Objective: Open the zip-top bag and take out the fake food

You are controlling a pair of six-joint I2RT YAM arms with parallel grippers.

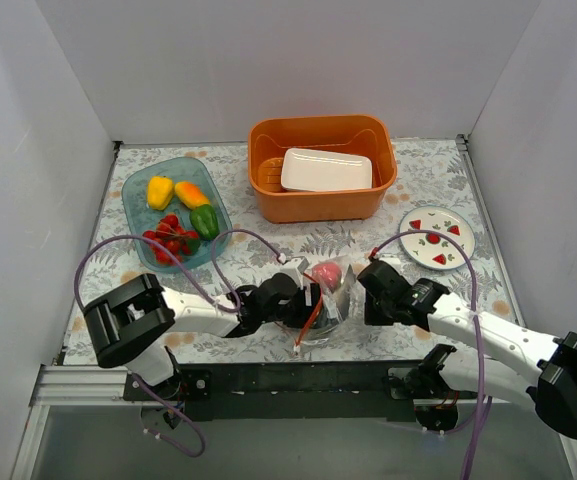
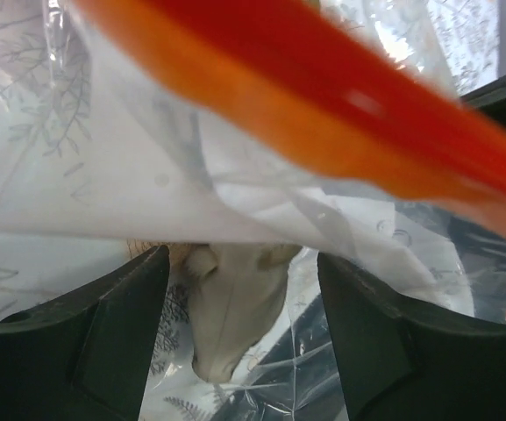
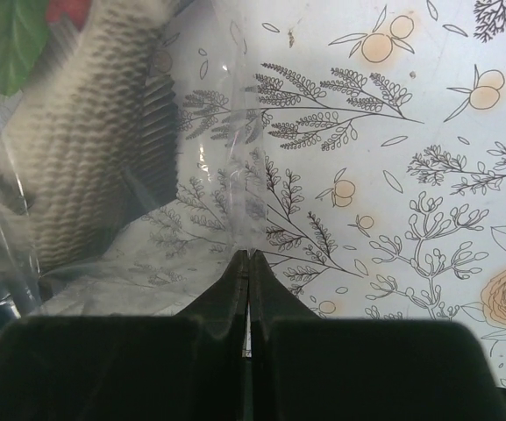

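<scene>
zip-top bag (image 1: 328, 305) outline hard to trace, zip strip (image 2: 323, 96) blurred

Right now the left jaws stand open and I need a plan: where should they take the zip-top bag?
Probably the orange-red zip strip of the zip-top bag, from the left: that thick band crosses ahead of the open left gripper, while the right gripper pinches film opposite.
</scene>
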